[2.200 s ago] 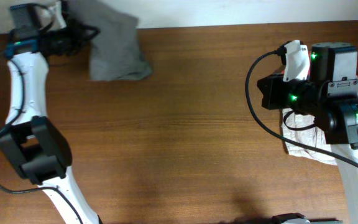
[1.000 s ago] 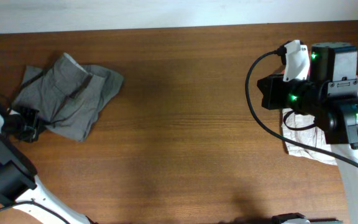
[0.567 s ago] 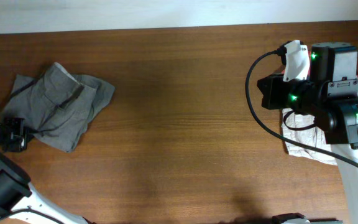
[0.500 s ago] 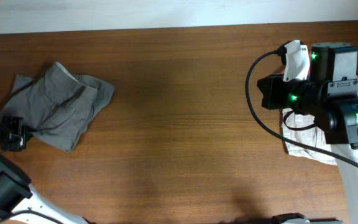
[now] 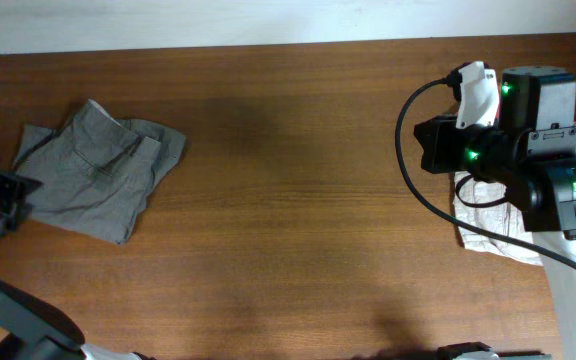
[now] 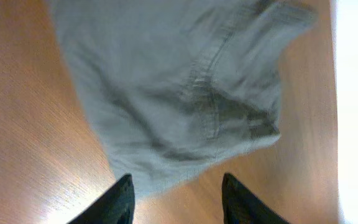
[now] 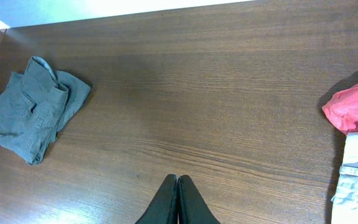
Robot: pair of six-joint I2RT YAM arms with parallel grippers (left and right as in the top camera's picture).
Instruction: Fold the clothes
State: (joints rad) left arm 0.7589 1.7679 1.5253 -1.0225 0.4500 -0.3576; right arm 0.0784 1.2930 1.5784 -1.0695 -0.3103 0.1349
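Two fingers of the left gripper (image 6: 176,186) stand apart at the far left edge of the table (image 5: 298,210), holding nothing; the wrist view shows the nearest hem of the cloth lying just beyond their tips, and I cannot tell whether it touches them. Just to the right lie the clothes (image 5: 93,175), the olive-grey shorts, on the left part of the table towards its far side. They sit as a loose, lopsided bundle, doubled over on themselves, with a pocket seam and part of the waistband on top, wrinkles throughout and uneven edges. I judge that to be a rough fold at best: the layers do not line up, so smoothing and a squarer fold would be left to do, unless this heap is meant to count as finished. The middle of the table is bare wood. On the right, the right gripper (image 7: 178,186) hangs above the table with its fingers pressed together and empty, well apart from the shorts. Beneath and beside that arm lie paler beige shorts (image 5: 483,215) and, in the right wrist view, a red T-shirt (image 7: 353,106), the shorts lying flat with straight edges, the T-shirt in a heap.
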